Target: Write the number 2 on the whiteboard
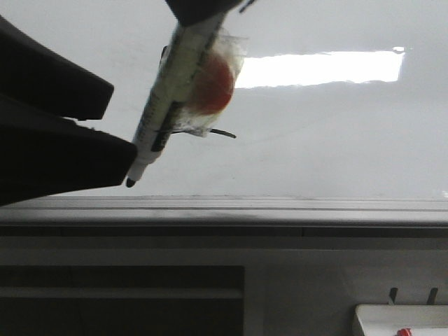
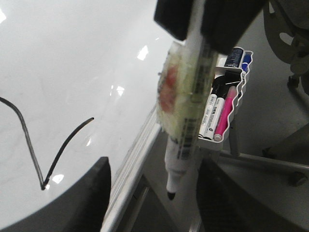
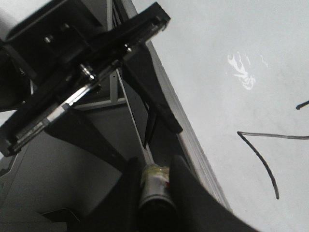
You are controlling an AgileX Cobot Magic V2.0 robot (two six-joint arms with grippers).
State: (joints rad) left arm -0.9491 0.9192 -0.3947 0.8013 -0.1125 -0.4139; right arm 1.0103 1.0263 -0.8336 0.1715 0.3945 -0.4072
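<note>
Roughly done, by my read: left gripper (image 1: 42, 140) sits at the left with its jaws spread and holding nothing, then the marker (image 1: 171, 91), tip (image 1: 130, 183) just off the whiteboard (image 1: 336, 140) near its bottom rail (image 1: 280, 210), pinched by the right gripper (image 3: 153, 183); number 2 (image 2: 36, 150) shows hook, diagonal and base stroke drawn, only retract left

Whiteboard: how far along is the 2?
Done: black strokes on the whiteboard, a diagonal meeting a base line; the top is out of frame. In hand: the right gripper clamps the marker, tip off the board by the bottom rail. Left: probably only retracting.
</note>
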